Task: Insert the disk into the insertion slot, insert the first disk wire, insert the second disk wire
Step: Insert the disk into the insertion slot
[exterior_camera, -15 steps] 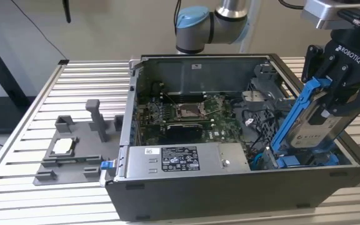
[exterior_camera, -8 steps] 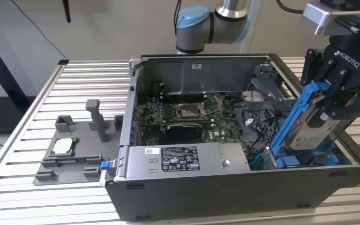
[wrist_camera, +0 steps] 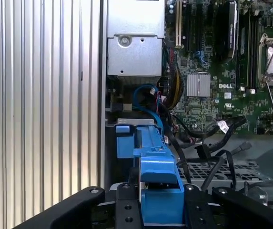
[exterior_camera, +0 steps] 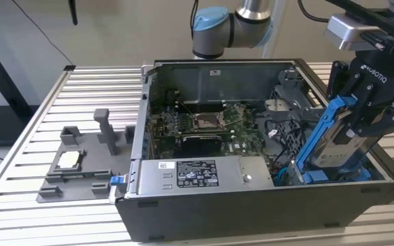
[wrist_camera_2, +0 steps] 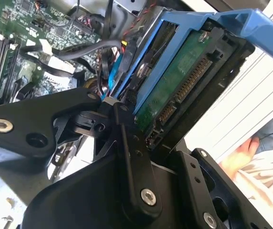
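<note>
My gripper [exterior_camera: 369, 114] is shut on the disk [exterior_camera: 330, 154], a silver-grey drive in a bright blue carrier frame [exterior_camera: 322, 130]. The disk hangs tilted, its lower end inside the front corner of the open case at the exterior view's right. That end sits at the insertion slot [exterior_camera: 318, 177], a grey bay with blue clips. In the second wrist view the disk's green circuit side [wrist_camera_2: 174, 86] and connector lie between the black fingers [wrist_camera_2: 122, 126]. The first wrist view looks down the carrier [wrist_camera: 155, 176] toward the slot's blue clip [wrist_camera: 123, 143]. Black and blue wires [wrist_camera: 207, 143] lie loose beside the bay.
The open computer case [exterior_camera: 252, 205] holds a motherboard [exterior_camera: 204, 123] and a silver power supply [exterior_camera: 197, 174]. On the slatted metal table [exterior_camera: 19, 174], at the exterior view's left, stands a grey stand with upright posts [exterior_camera: 80, 164]. A person's hand [wrist_camera_2: 241, 152] appears beyond the case.
</note>
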Controlling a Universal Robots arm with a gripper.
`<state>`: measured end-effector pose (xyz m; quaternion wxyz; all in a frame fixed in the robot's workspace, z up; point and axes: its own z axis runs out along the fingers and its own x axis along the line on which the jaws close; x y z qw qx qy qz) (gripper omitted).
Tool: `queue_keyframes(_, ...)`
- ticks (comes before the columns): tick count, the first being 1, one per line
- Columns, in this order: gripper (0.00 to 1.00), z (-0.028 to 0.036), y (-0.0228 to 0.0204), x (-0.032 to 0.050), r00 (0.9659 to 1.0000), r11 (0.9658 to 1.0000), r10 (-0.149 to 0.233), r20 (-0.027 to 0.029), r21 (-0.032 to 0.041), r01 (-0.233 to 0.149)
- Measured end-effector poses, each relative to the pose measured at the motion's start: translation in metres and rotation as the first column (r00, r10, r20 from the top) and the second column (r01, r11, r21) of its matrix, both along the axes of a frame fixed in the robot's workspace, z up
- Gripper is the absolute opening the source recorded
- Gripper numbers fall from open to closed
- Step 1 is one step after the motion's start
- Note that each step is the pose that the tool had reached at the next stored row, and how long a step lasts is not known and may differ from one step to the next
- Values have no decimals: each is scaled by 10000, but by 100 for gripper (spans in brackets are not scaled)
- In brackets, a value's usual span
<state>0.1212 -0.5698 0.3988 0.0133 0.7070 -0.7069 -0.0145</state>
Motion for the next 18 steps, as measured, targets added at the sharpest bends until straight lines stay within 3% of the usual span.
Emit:
queue_keyframes(9,33,-104,2,0,10000,9997,-1,-1,245,1)
queue_keyframes(18,33,-251,2,0,10000,9995,0,0,327,0)
